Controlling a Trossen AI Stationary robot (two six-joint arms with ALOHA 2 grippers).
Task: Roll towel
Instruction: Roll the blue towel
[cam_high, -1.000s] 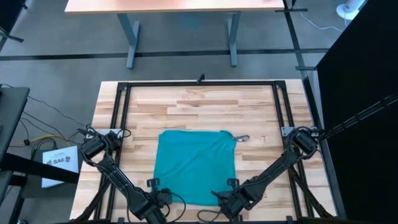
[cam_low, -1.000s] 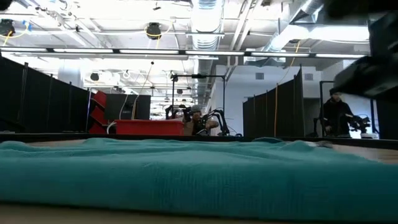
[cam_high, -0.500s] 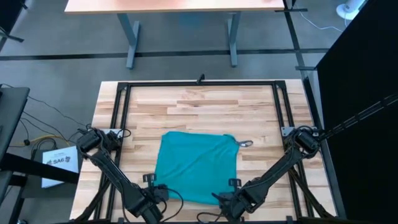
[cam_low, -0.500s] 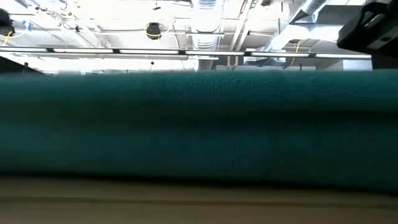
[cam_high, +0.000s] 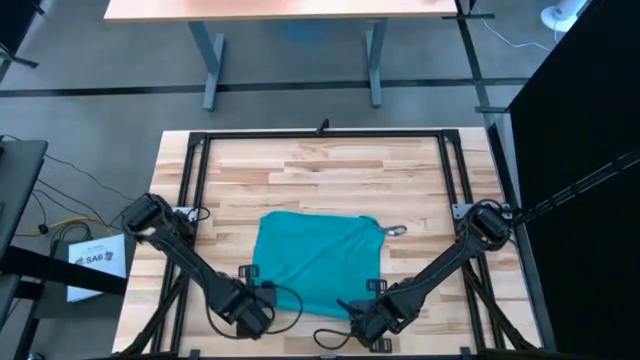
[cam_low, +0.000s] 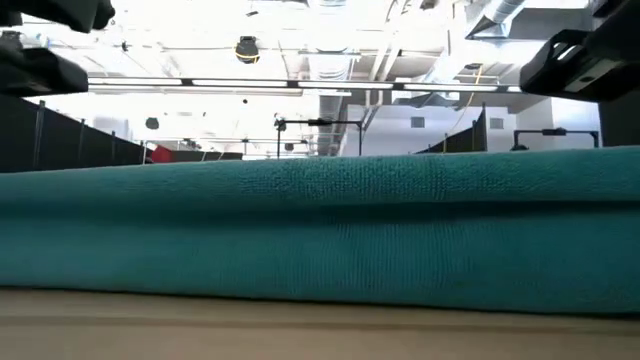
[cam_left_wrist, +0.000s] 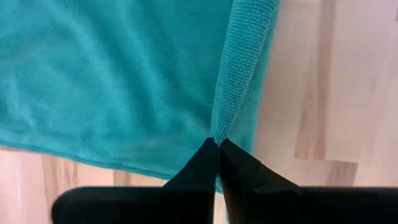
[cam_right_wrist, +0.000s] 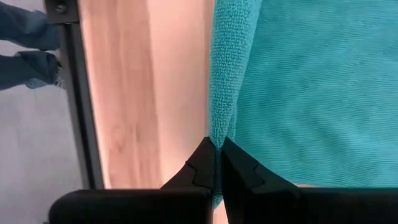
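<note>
Two dark arms reach over the wooden table (cam_high: 330, 170), whose black frame (cam_high: 196, 180) borders the work area. Spread near the table's front middle lies the teal towel (cam_high: 315, 262), its near edge raised into a fold. The left gripper (cam_left_wrist: 217, 144) pinches that fold at the towel's front left corner. The right gripper (cam_right_wrist: 217, 144) is clamped on the front right corner the same way.

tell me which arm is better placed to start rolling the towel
Neither alone: left gripper and right gripper are each shut on a near corner of the towel, so both look evenly placed.
</note>
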